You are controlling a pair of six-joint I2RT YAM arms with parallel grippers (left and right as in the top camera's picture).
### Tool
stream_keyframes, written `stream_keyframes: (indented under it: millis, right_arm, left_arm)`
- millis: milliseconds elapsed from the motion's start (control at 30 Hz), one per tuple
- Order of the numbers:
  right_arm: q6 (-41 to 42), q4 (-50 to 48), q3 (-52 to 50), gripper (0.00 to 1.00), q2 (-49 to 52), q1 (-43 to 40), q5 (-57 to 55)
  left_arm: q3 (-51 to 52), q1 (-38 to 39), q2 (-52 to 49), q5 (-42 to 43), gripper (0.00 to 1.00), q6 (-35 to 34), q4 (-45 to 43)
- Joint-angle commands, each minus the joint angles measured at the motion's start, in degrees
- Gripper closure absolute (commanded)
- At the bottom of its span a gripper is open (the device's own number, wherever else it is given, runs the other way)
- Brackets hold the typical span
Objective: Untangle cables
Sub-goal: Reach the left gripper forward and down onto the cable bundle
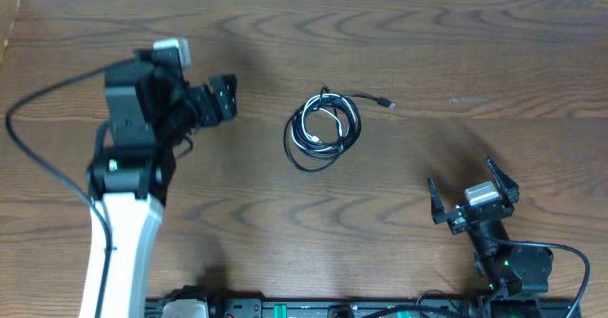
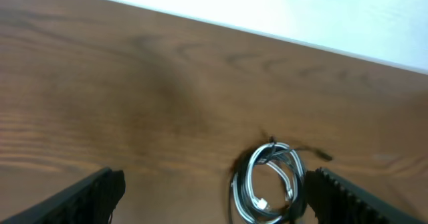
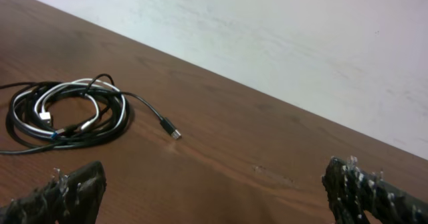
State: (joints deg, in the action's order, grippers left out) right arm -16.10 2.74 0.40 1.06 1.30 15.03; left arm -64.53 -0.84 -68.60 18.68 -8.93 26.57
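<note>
Brown wood-grain table (image 1: 456,62) carrying the cables (image 1: 323,128), gathered in one loose round coil near its centre. The coil lies well apart from both grippers: the left gripper (image 1: 228,98) is off to one side at about the same depth on the table, and the right gripper (image 1: 461,174) is nearer the front edge on the other side. In the left wrist view the cables (image 2: 271,184) appear ahead of the left gripper (image 2: 215,180), closer to one finger than the other, with the jaws standing wide apart and holding nothing. In the right wrist view the right gripper (image 3: 214,177) is likewise spread wide and empty, with the cables (image 3: 67,114) off to one side. The coil consists of thin, glossy black cords looped over one another and a white cord wound among them. One black strand leaves the coil and ends in a small metal-tipped plug (image 3: 172,132) resting flat on the wood. The gripper fingers are black with ridged inner faces.
</note>
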Motion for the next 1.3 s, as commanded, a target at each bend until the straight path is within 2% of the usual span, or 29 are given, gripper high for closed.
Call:
stream_keyframes:
  millis: [0,200,400,567,733,1067,1200,1267]
  right_arm:
    - [-0.22,0.26,-0.09,0.01,-0.02,-0.04,0.35]
    - [-0.22,0.26,-0.09,0.01,-0.02,-0.04,0.35]
    - [-0.24,0.26,-0.09,0.01,-0.02,-0.04,0.35]
    - [-0.24,0.26,-0.09,0.01,-0.02,-0.04,0.35]
    - [-0.22,0.26,-0.09,0.01,-0.02,-0.04,0.35]
    - [-0.22,0.26,-0.09,0.01,-0.02,-0.04,0.35]
    - [-0.22,0.26,-0.09,0.01,-0.02,-0.04,0.35]
    - [-0.22,0.26,-0.09,0.01,-0.02,-0.04,0.35]
  left_arm:
    - [-8.90,1.14,-6.62,-2.91,0.09,4.00,5.70]
    - [-18.97,4.52,-15.82,-5.33,0.09,5.33,14.03]
    - [-19.71,6.34,-21.79,-5.31,0.11,5.49,13.79]
    - [-19.71,6.32,-22.64,-5.86,0.16,5.42,12.04]
    - [-19.71,6.43,-22.69,-5.84,0.16,5.42,9.60]
    - [-19.26,7.15,-22.75,-4.17,0.16,4.61,10.64]
    - [-19.21,8.35,-22.77,-4.17,0.15,4.61,10.82]
    - [-19.21,9.14,-22.77,-4.15,0.07,4.59,11.08]
